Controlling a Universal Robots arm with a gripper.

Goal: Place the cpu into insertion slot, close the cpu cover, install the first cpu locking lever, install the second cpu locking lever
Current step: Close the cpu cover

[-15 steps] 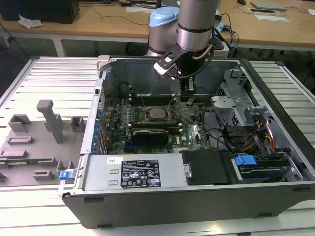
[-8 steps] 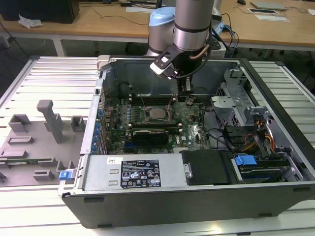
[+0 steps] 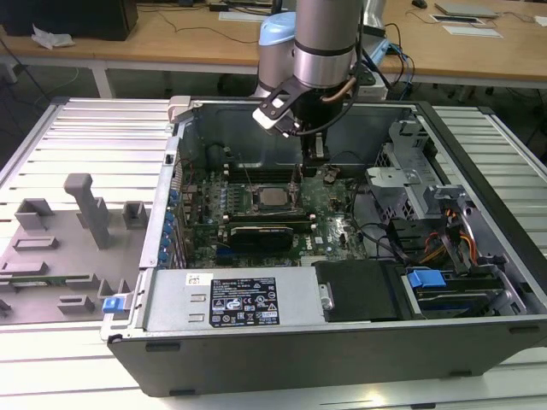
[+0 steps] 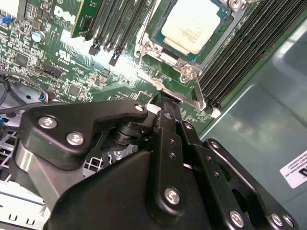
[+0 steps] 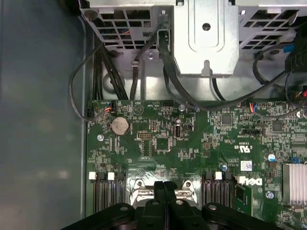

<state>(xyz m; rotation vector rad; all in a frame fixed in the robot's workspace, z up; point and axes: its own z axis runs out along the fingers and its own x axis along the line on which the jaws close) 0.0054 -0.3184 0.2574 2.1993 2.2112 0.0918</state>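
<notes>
The cpu [image 3: 273, 197] [image 4: 194, 24], a square silvery chip, lies flat in the insertion slot [image 3: 255, 203] on the green motherboard [image 5: 158, 143]. The cpu cover [image 4: 154, 37] is still raised, with the chip lying uncovered. My gripper [image 3: 318, 169] [image 4: 165, 100] [image 5: 165, 184] is shut, with its fingertips pressed together. It reaches down just beside the socket on the exterior view's right. In the second wrist view the tips are at the silvery raised cpu cover's edge.
Long black memory slots [image 4: 240, 52] flank the socket on both sides. A metal drive cage [image 5: 206, 38] and black cables [image 5: 115, 72] lie beyond the board. The case wall [image 4: 268, 120] stands close by. A grey fixture tray [image 3: 68, 239] sits outside the case.
</notes>
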